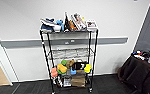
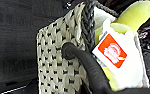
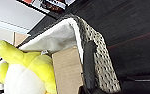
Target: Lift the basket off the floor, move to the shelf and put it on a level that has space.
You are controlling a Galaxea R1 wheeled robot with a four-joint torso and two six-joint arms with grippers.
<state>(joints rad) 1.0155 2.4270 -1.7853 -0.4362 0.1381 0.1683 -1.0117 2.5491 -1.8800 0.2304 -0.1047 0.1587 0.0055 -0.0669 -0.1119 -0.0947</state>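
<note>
The left tool holds the basket [image 2: 58, 62]'s black handle at the woven side just under its dark rim; the right tool holds the opposite handle, so both carry it above the floor [image 3: 133, 27]; a yellow-white plush [image 3: 23, 72] sits inside; ahead stands the shelf [image 1: 69, 53], its middle level [image 1: 71, 53] bare.

The head camera looked forward and slightly down from high up, at middle distance, with the tall black wire-tier shelf [image 1: 69, 53] at frame centre against a white wall. Both wrist cameras sat very close to the speckled woven dark-rimmed basket [image 2: 58, 62], viewing opposite sides. They shared the basket and its yellow-white plush toy [image 3: 26, 72].
</note>
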